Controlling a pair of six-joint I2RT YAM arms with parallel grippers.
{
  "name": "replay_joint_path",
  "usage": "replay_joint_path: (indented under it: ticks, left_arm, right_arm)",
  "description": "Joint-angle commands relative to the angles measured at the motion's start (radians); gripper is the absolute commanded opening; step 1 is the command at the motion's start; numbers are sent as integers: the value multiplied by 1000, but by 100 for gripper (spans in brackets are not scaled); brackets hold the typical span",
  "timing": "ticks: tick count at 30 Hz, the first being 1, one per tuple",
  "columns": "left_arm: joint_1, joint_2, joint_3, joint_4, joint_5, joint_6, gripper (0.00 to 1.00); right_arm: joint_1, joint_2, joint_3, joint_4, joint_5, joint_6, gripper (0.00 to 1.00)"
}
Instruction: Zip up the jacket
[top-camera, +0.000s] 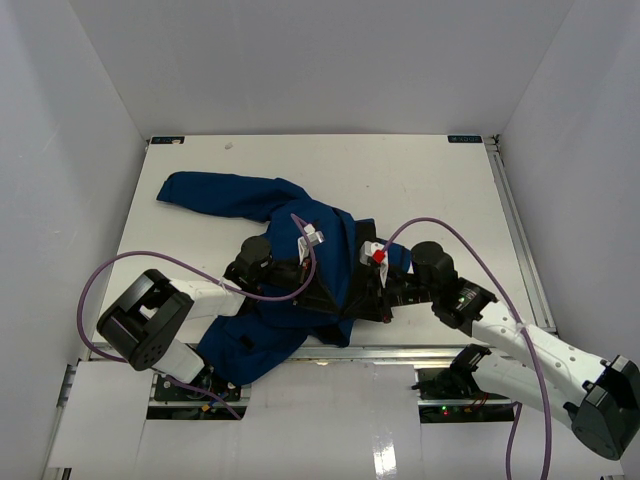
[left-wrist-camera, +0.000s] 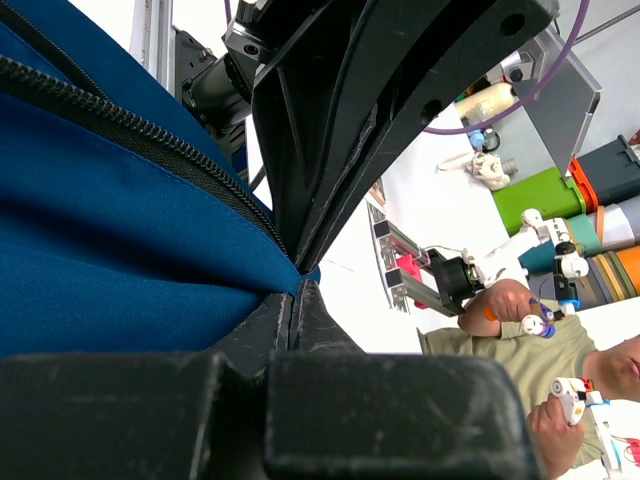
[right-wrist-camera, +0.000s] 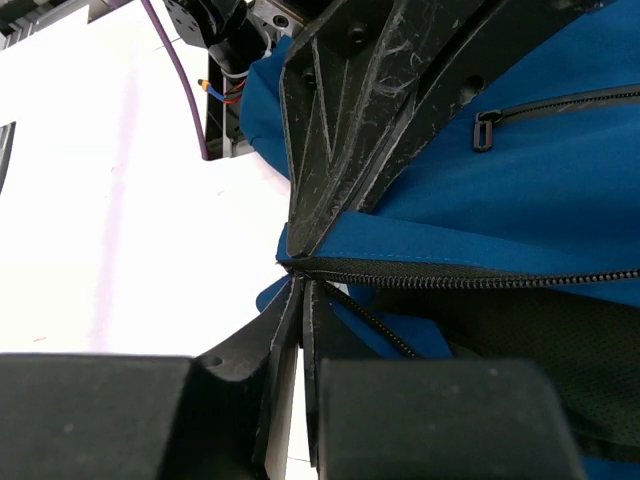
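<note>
The blue jacket (top-camera: 250, 195) lies bunched up in the middle of the white counter (top-camera: 430, 180); one sleeve points to 10 o'clock. The left gripper (left-wrist-camera: 298, 276) is squeezed together on the blue cloth, just under a row of black zipper teeth (left-wrist-camera: 110, 118); the right gripper (right-wrist-camera: 296, 270) is squeezed together on the end of the zipper edge (right-wrist-camera: 450, 278); both grippers sit close together at the jacket's 5 o'clock side.
</note>
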Motion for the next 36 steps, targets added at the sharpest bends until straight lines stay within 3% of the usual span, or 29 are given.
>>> replay_joint_path:
  ticks: [1,15,30,36]
  left_arm:
    - [-6,-43,15,27,18,8,0]
    - [-6,-43,18,22,20,7,0]
    - [-6,-41,17,28,22,1,0]
    - [-7,-41,15,22,21,3,0]
  right_arm:
    - [2,-25,24,21,55,-4,8]
    - [2,-97,64,-50,181,-9,8]
    - [2,-11,216,-202,354,-118,8]
    - [2,6,237,-216,359,-131,8]
